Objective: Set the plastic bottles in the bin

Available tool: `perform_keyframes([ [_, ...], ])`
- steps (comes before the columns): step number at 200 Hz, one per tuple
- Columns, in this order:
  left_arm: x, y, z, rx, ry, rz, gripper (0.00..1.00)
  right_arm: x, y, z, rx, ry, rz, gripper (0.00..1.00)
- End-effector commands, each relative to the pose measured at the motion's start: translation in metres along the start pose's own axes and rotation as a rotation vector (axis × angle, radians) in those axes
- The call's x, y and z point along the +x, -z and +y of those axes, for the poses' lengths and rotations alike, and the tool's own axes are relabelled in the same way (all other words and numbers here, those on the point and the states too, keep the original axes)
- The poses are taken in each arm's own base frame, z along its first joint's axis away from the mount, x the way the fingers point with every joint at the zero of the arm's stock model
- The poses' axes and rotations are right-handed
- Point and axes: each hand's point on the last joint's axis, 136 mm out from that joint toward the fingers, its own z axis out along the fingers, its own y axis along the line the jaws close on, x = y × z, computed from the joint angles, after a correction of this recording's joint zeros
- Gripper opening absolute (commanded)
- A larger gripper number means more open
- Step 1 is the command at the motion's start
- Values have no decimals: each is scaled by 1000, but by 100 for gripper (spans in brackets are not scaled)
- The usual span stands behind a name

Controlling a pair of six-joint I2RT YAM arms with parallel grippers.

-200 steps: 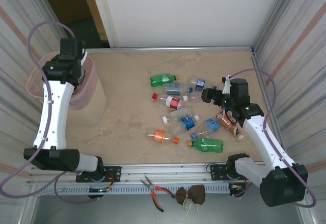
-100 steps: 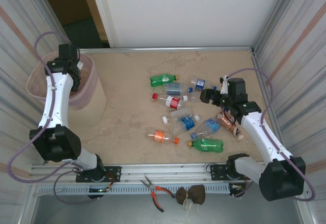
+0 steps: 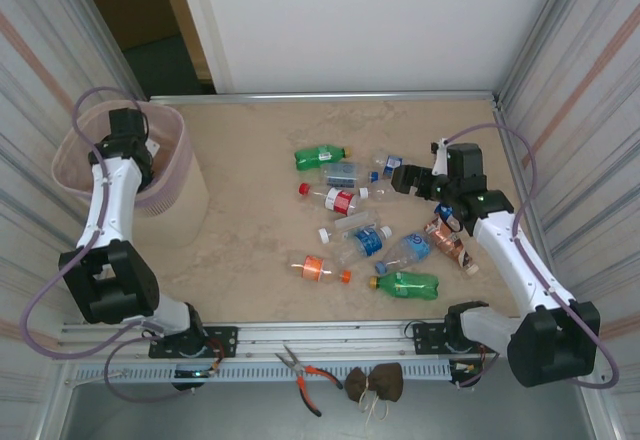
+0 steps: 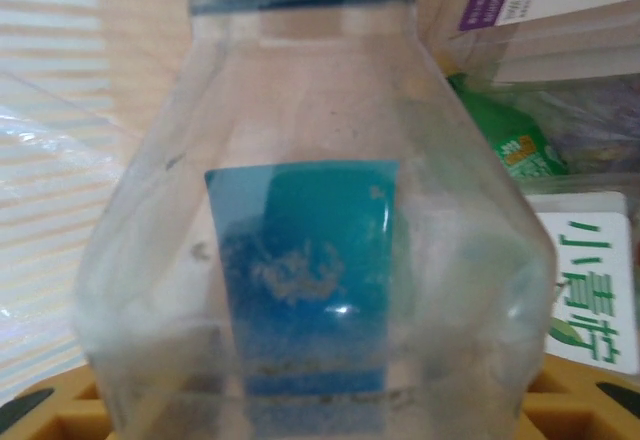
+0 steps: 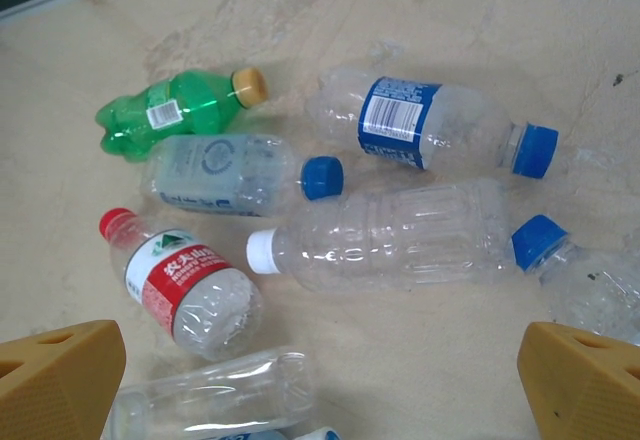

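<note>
Left arm (image 3: 108, 200) reaches far-left, wrist down inside the bin (image 3: 190, 195); left gripper (image 4: 320, 410) flanks a clear blue-labelled bottle (image 4: 310, 260), whether clamped I cannot tell; right arm (image 3: 510, 250) bends over the plastic bottles (image 3: 350, 225) scattered right of centre; right gripper (image 5: 320, 375) spread wide, empty.

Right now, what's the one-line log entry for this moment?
left hand: at bin, blue-label bottle right in front, grip unclear | right hand: open above loose bottles | task: unfinished

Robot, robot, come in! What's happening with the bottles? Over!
Left fingers in bin, around a blue-label bottle. Right fingers open above the table bottles. Nothing seen blocking.
</note>
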Motion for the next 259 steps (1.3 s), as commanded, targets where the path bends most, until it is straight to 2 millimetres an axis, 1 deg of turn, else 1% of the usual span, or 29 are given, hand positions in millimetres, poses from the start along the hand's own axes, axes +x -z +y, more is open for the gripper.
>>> perform_keyframes([
  [1, -6, -5, 10, -43, 11, -27, 53, -4, 2, 9, -26, 29, 15, 99],
  [28, -10, -15, 4, -36, 5, -47, 55, -3, 1, 10, -26, 31, 18, 99],
  [58, -11, -30, -5, -8, 10, -40, 56, -2, 2, 11, -29, 33, 18, 99],
  [106, -9, -62, -33, 69, 0, 6, 57, -2, 2, 11, -26, 36, 21, 99],
  [119, -10, -66, -36, 78, 2, 10, 59, -2, 2, 11, -25, 36, 20, 99],
  [129, -12, -64, -35, 80, 8, 0, 62, -2, 2, 11, -25, 34, 22, 99],
  [148, -16, -56, -28, 72, 28, -27, 72, -3, 3, 12, -27, 30, 20, 99],
  [156, -19, -52, -25, 70, 38, -43, 75, -3, 4, 14, -29, 34, 17, 99],
  [194, -26, -29, -16, 92, 101, -124, 81, -6, 12, 20, -27, 52, -1, 99],
  [208, -30, -18, -13, 101, 128, -166, 82, -5, 15, 21, -24, 57, -5, 99],
  [233, -36, 10, -7, 134, 198, -267, 82, -3, 18, 23, -25, 61, -12, 99],
  [259, -40, 50, 2, 166, 267, -390, 82, 1, 18, 24, -31, 63, -8, 99],
])
